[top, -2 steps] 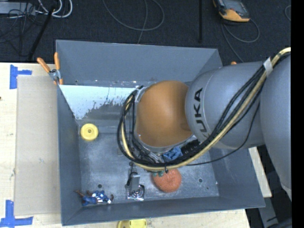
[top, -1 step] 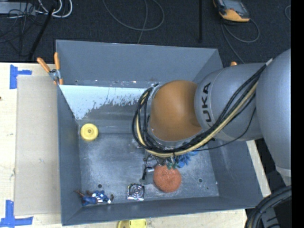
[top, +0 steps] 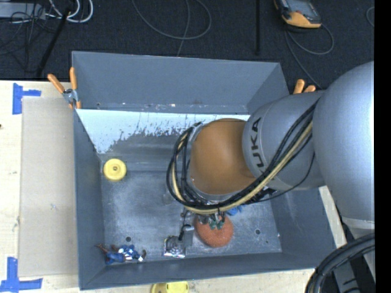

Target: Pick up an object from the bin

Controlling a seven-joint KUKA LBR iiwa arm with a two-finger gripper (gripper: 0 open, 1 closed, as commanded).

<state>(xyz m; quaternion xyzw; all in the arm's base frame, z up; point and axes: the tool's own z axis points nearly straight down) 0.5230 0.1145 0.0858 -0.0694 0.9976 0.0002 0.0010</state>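
we see the end effector [top: 178,243] low in the bin [top: 171,84], near the wall at the view's lower edge and about midway along it. it shows as a thin metallic piece hanging from under the wrist down to the floor of the bin, and we cannot tell whether it is apart or together. nothing can be made out in its grip.

the nearest thing is an orange-red round thing [top: 215,234], just beside the end effector on the view's right. it rests on the bin floor, partly tucked under the wrist. it looks matte and slightly rough, like a soft ball or toy fruit, with a small green bit on its upper side. a small blue piece [top: 236,210] peeks out just above it, under the cables [top: 179,163]; we cannot tell its shape.

the wrist's smooth, domed orange cover [top: 220,154] and the looped black and yellow cables hang over the middle of the bin and hide the floor beneath. the grey arm [top: 342,139] comes in from the right.

well apart, a yellow disc [top: 114,170] with a hollow centre lies near the left wall. a small blue and white thing [top: 123,254], jumbled in shape, lies in the lower left corner. the bin floor is grey metal, speckled and scuffed.
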